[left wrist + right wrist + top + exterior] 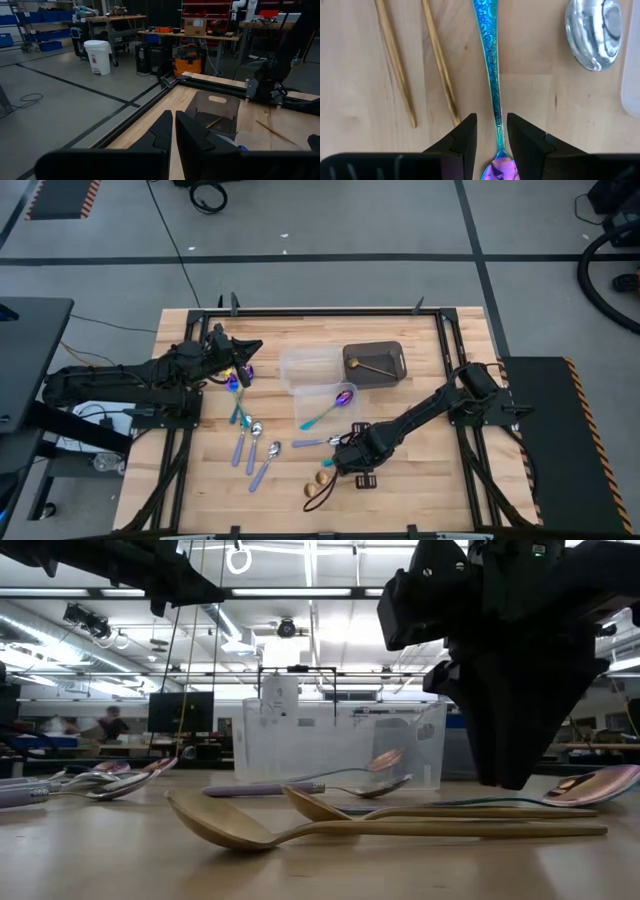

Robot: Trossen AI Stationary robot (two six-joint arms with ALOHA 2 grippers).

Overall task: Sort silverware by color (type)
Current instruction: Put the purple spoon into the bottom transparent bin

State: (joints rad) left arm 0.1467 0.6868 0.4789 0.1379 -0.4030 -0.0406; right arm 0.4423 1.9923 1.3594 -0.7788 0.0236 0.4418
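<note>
Nearest you, two gold spoons (322,483) are lying on the wooden table (420,480), their thin handles just beside the right gripper (491,131). Its jaws are standing apart, straddling the embossed teal handle of an iridescent spoon (490,75) without clamping. Farther, a clear tub (325,405) is holding a purple spoon (330,408), and the dark tub (374,364) a gold one. At far left, the left gripper (173,132) is hovering, jaws together.

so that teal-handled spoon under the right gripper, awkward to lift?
Probably. The teal-handled spoon looks thin, glossy metal lying flat on the table, so it may slip or pivot. Likely stiff and light. The right gripper straddles its handle near the bowl.
</note>
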